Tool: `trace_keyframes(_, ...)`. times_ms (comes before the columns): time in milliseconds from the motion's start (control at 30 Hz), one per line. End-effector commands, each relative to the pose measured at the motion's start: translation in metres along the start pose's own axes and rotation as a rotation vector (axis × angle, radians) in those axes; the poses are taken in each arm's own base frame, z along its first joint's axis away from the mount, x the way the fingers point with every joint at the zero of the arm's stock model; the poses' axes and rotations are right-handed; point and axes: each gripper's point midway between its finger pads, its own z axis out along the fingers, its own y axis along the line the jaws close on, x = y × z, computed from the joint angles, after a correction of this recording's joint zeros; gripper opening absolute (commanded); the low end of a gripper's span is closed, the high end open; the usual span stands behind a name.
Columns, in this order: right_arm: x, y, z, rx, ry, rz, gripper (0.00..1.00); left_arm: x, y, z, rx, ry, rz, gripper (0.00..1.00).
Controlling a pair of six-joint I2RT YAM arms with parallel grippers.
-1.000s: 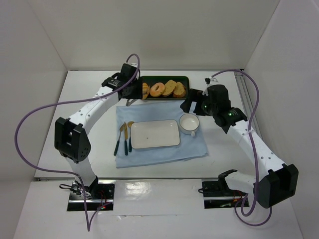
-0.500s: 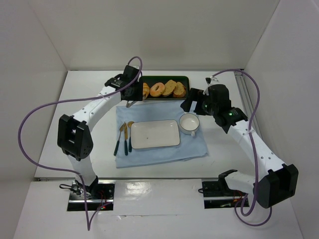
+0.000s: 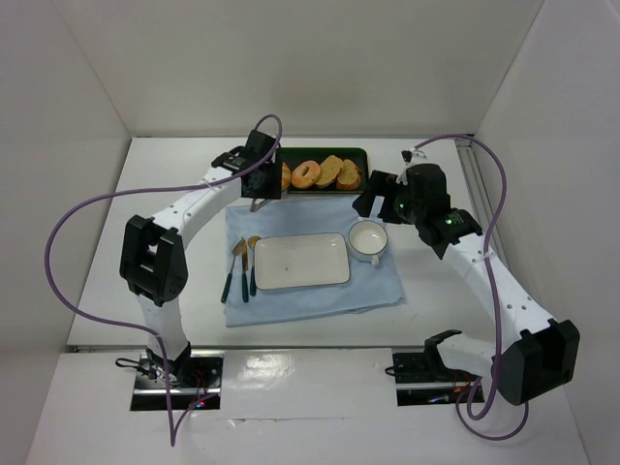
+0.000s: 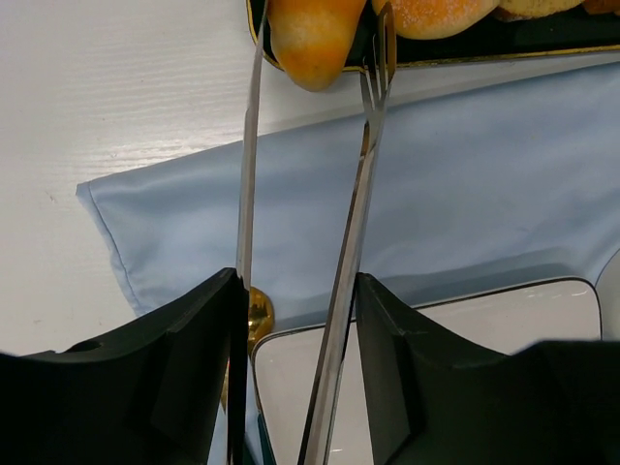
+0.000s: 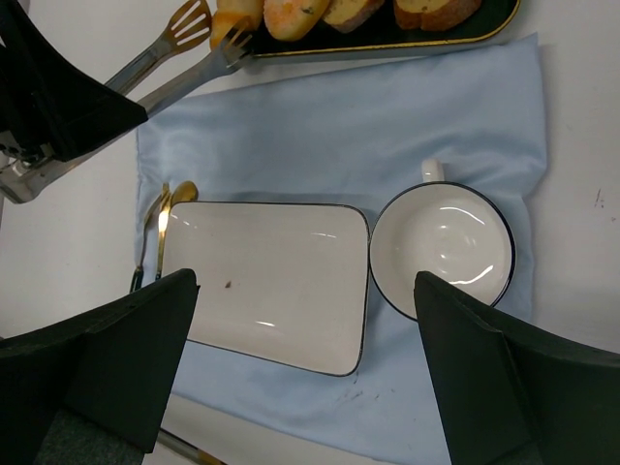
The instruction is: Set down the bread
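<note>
Left hand [image 4: 295, 291], clamped on the tongs [image 4: 356, 218], holds their tips astride the bread [image 4: 310, 39] (seemingly touching it).

Count by kind:
- dark tray [image 3: 360, 153]: 1
- bread roll [image 4: 310, 39]: 1
- bagel [image 3: 307, 173]: 1
- toast slices [image 3: 330, 171]: 2
- white rectangular plate [image 3: 301, 261]: 1
- white cup [image 3: 367, 238]: 1
- blue cloth [image 3: 320, 300]: 1
- metal tongs [image 4: 354, 223]: 1 pair
- gold-headed cutlery [image 3: 242, 266], left of the plate: at least 2; exact count unclear

Bright, even light — soft shadows, mild glare on the plate [image 5: 271, 281].
</note>
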Motion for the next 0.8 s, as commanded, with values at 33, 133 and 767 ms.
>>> trace_keyframes(33,-0.013,-0.003,0.0,0.003,-0.052,-0.002,1.0,-0.021,-0.004,0.001,0.012,-0.054,0.008,0.6)
trace_keyframes(133,-0.013,-0.003,0.0,0.003,-0.052,-0.002,1.0,-0.019,-0.003,0.0,0.008,-0.044,0.01,0.5)
trace_keyframes(767,-0.011,0.011,0.008,-0.073,-0.043,0.052,1.0,-0.039,0.018,-0.098,-0.004,-0.186,-0.077,0.45)
